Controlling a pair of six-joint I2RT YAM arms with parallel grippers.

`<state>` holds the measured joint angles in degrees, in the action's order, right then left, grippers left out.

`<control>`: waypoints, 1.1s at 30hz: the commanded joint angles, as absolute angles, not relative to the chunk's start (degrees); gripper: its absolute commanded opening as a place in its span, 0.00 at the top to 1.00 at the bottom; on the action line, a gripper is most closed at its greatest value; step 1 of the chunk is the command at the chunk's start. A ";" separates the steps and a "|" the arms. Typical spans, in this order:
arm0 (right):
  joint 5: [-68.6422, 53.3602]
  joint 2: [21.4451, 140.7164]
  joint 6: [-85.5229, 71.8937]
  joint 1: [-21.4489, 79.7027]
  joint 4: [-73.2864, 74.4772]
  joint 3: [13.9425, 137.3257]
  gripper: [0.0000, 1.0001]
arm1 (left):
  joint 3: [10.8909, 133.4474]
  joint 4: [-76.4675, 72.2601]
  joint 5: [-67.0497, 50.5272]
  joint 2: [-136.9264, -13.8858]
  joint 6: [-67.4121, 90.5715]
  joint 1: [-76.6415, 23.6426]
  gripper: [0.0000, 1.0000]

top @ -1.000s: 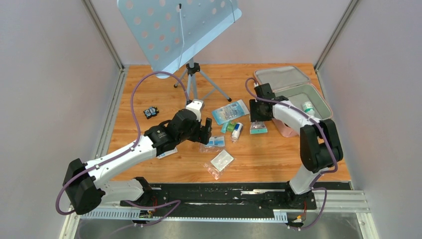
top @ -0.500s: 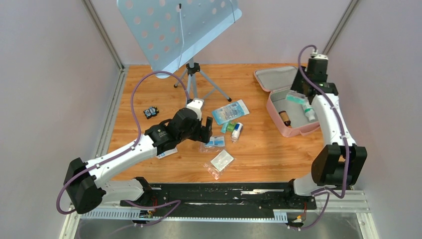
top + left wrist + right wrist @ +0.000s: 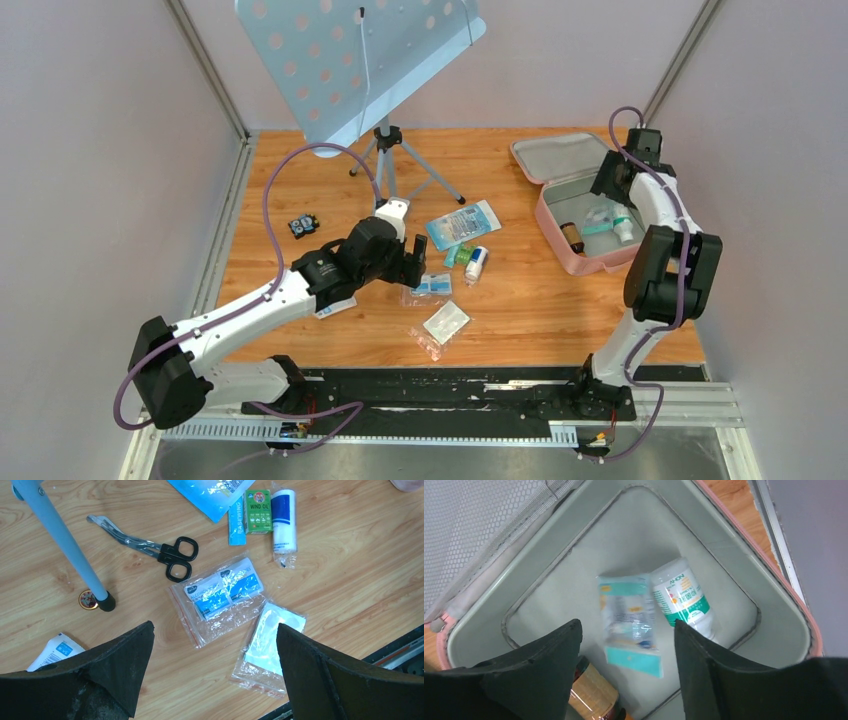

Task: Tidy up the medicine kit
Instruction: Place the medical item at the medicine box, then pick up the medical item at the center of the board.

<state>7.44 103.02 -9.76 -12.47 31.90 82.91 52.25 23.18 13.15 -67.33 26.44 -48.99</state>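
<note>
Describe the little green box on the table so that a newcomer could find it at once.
From the tripod stand, come forward to the blue pouch. The green box lies at its near edge, beside a white tube. It alone is green and printed WIND OIL.

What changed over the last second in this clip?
The right gripper carried the teal packet from just left of the kit rightward into it and let it go. The packet now lies inside beside the white bottle, with the jaws open above it. The left gripper stayed open over the bagged packets; nothing else moved.
</note>
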 commanded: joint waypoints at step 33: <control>-10.20 93.08 -7.52 -13.61 34.18 80.32 0.41 | 52.91 22.85 15.38 -66.01 24.01 -49.04 0.00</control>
<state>-3.88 98.02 -5.98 -15.51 33.78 82.37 52.25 23.44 14.31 -67.24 25.12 -48.99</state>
